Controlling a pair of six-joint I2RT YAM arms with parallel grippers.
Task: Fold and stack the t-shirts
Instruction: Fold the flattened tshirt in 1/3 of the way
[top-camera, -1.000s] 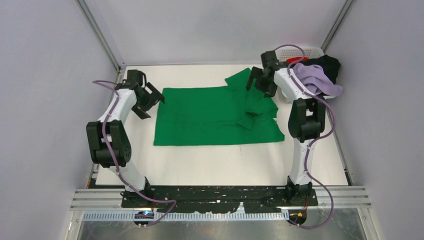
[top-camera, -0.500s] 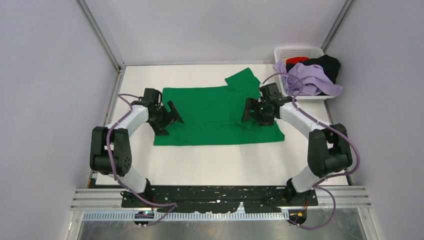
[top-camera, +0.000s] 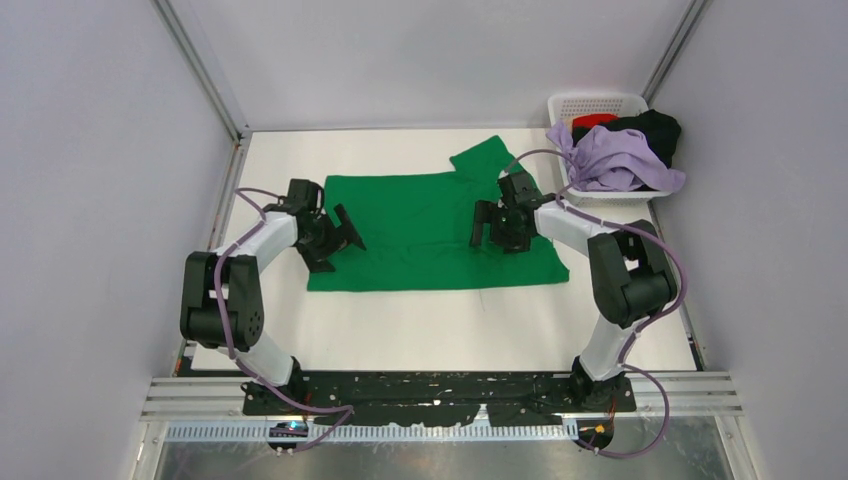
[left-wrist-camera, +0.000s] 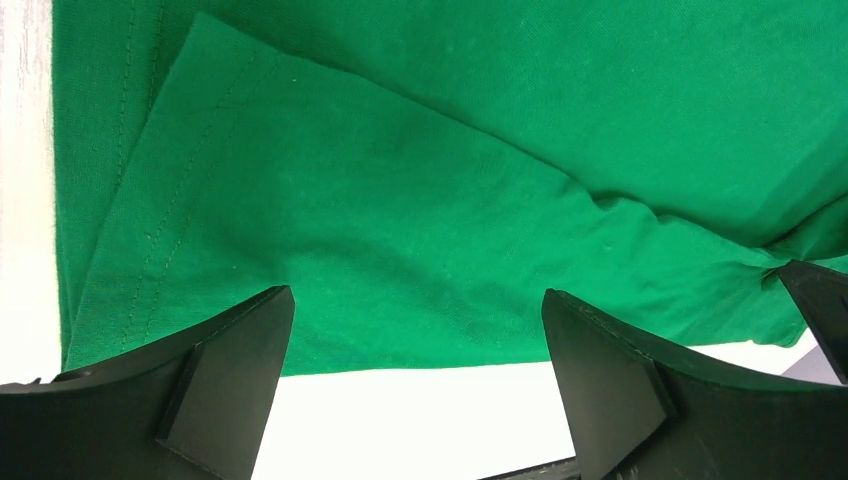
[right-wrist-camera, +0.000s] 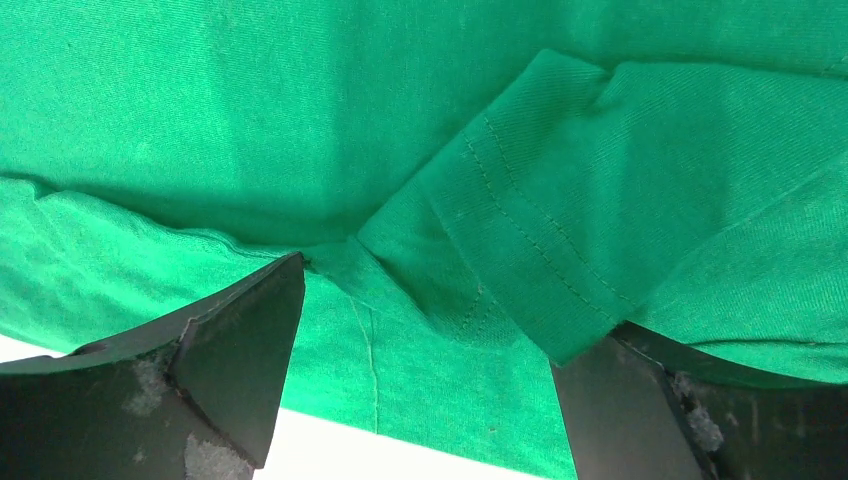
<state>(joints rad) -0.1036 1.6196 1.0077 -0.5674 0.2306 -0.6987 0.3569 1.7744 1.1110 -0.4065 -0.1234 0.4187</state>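
White slotted plastic basket (top-camera: 600, 102) at the table's (top-camera: 450, 320) far right corner, holding a lavender cloth t-shirt (top-camera: 620, 165) draped over its rim, a black one (top-camera: 660, 130) and a red one (top-camera: 597, 120). Bright green short-sleeved t-shirt (top-camera: 420, 235) lying at mid-table with its near side folded over onto itself. The left hand (top-camera: 338, 238), fingers released and spread, sits low over its left hem corner; the right hand (top-camera: 493, 228), likewise released, straddles the folded sleeve on its right side.

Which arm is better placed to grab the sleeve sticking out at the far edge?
Right: the right claw hovers nearest that sleeve of the green t-shirt; the left claw is far across.
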